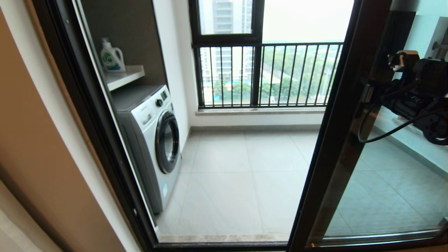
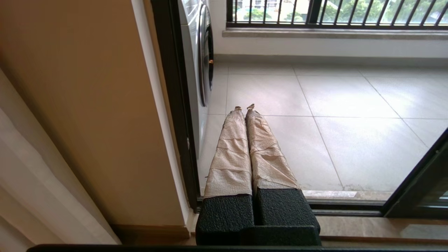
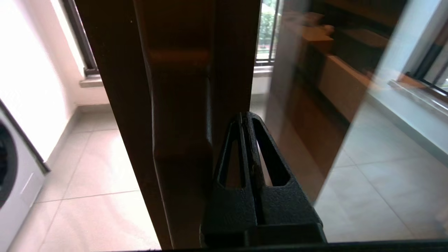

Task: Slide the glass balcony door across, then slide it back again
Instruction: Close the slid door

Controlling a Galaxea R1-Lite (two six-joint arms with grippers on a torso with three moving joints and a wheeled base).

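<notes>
Dark brown metal frames the glass balcony door [image 1: 350, 140], which stands at the right side of the head view with its left stile running from the top centre-right down to the bottom edge; the doorway to its left is open, showing the washing machine [image 1: 154, 140] and the railing [image 1: 266, 73] at the upper middle. The right gripper [image 3: 245, 117] has its two black fingers pressed together with nothing between them, and the tips lie against the inner side of the stile, just beside the slim handle [image 3: 180, 105] at the centre of the right wrist view. It is not gripping the door, only touching it, so the step seems to be a push with closed fingers. To do it well, I think the fingers should stay flat against the frame and not on the glass, and the force should go along the track, steady, so the tips do not slip off. The left gripper [image 2: 246, 108], fingers closed and wrapped in tan tape, rests low by the door sill, away from the work.
</notes>
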